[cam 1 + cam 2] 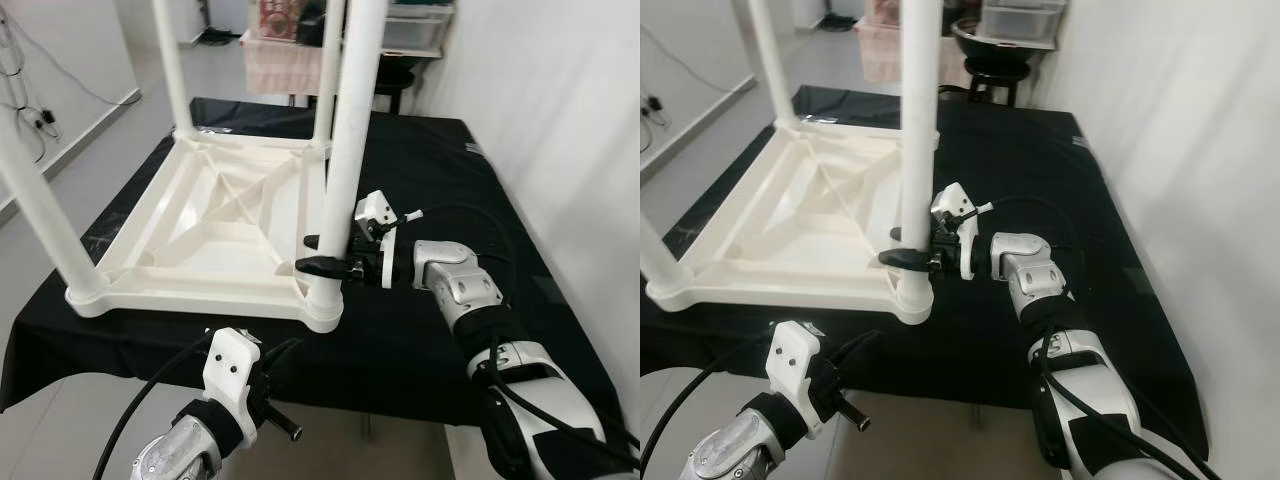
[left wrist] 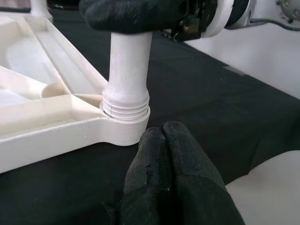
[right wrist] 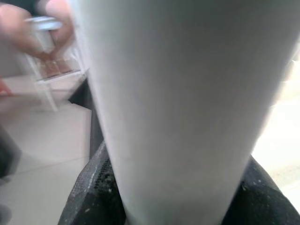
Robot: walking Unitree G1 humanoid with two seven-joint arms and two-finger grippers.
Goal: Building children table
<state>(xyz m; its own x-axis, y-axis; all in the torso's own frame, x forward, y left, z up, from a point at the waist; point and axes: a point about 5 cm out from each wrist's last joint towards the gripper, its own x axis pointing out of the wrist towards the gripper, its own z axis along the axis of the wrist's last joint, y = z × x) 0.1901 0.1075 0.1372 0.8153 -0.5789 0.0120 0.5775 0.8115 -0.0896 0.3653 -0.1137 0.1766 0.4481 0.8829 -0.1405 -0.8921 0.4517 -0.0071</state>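
At the near right corner of the upturned tabletop (image 1: 215, 225), the right gripper (image 1: 322, 254) clamps the leg (image 1: 345, 160) — threads showing (not seated) — so more twisting; left gripper (image 2: 164, 140), pinched empty, waits nearby.

Upturned white table (image 1: 215, 215), legs upright

One white tabletop (image 1: 225, 215) lies upside down on one black-covered table (image 1: 430, 330). Four white legs stand at its corners: near right (image 1: 350, 140), near left (image 1: 40, 215), far left (image 1: 172, 65), far right (image 1: 328, 70). Two grippers are in view.
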